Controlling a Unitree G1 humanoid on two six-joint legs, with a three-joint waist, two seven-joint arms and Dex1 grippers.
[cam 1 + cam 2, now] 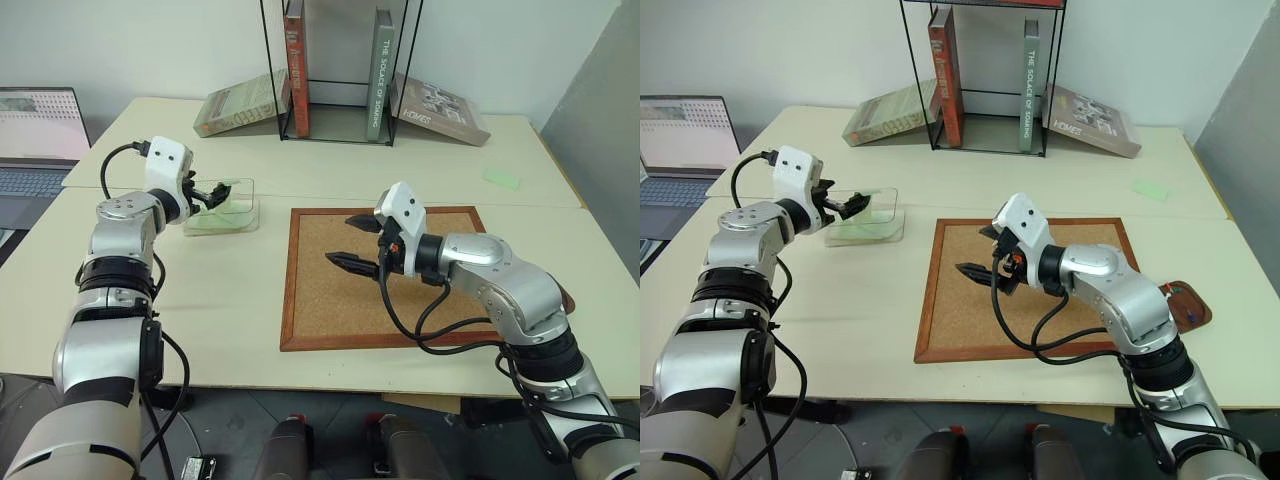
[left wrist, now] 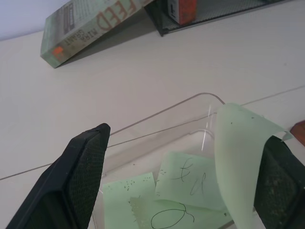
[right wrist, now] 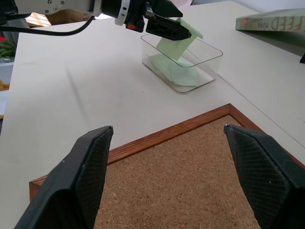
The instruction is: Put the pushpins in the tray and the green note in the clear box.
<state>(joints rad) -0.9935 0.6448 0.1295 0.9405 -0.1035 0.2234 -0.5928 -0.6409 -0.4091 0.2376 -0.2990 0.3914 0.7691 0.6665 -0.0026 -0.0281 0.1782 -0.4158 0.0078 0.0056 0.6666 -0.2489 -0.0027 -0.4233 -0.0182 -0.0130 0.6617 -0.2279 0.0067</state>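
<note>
Green note (image 2: 236,157) against one finger of spread left hand (image 1: 213,193), over clear box (image 1: 243,222) rim.

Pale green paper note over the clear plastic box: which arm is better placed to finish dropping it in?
Left. Its tool is open over the clear plastic box with the note against one finger; the right tool hovers over the corkboard.

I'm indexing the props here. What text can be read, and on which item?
"THE SOLACE OF" on the grey upright book; remainder unreadable.
"HOMES" on the right leaning book.
"FEED" on the left leaning book; small print "MIRA GRANT".
Red book spine: too blurred.
Notes in the clear box: scribbles, no words.
</note>
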